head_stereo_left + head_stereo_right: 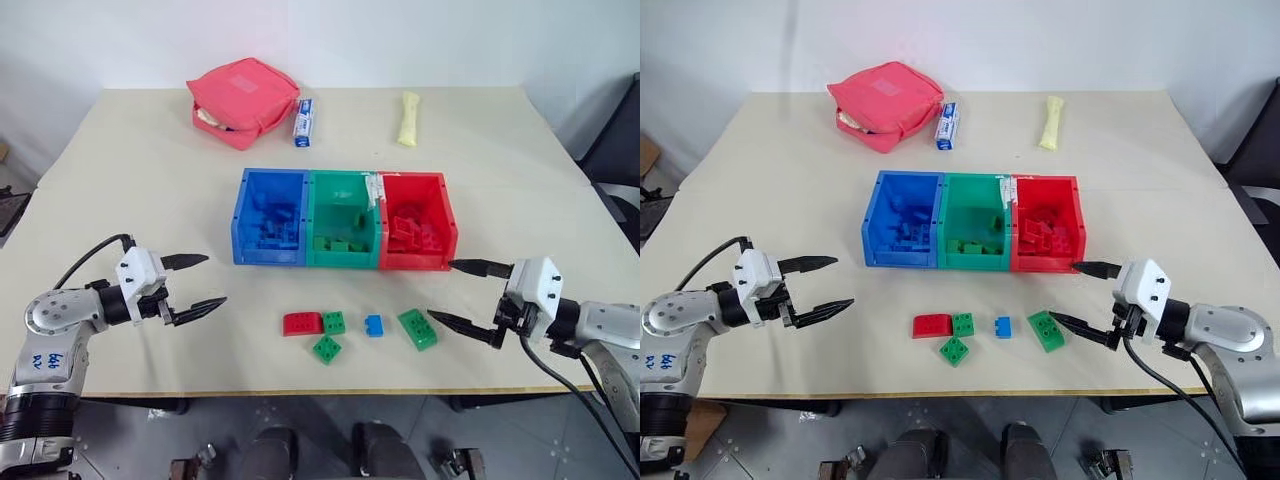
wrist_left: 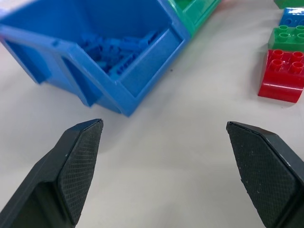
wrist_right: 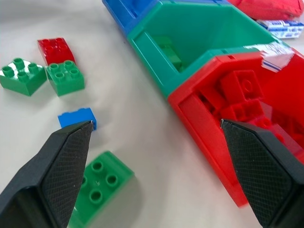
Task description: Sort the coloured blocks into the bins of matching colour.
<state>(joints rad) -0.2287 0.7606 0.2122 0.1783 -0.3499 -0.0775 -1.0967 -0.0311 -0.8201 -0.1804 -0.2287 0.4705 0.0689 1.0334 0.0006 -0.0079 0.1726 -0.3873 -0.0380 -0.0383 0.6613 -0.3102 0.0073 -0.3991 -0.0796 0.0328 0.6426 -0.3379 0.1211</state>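
Three joined bins stand mid-table: blue bin [image 1: 268, 218], green bin [image 1: 342, 220], red bin [image 1: 414, 222], each holding bricks of its own colour. In front of them lie loose blocks: a red block [image 1: 301, 324], a green block [image 1: 334, 322] touching it, a second green block [image 1: 327, 348], a small blue block [image 1: 374, 325] and a larger green block [image 1: 417, 329]. My left gripper [image 1: 197, 281] hovers open at the front left, empty. On the right, my right gripper [image 1: 457, 294] is open beside the larger green block, holding nothing.
At the back lie a pink zip pouch [image 1: 243, 102], a small blue-and-white box [image 1: 304, 123] and a pale yellow roll [image 1: 408, 118]. The table's front edge [image 1: 330, 391] runs just below the loose blocks. A dark chair [image 1: 617, 150] stands at the right.
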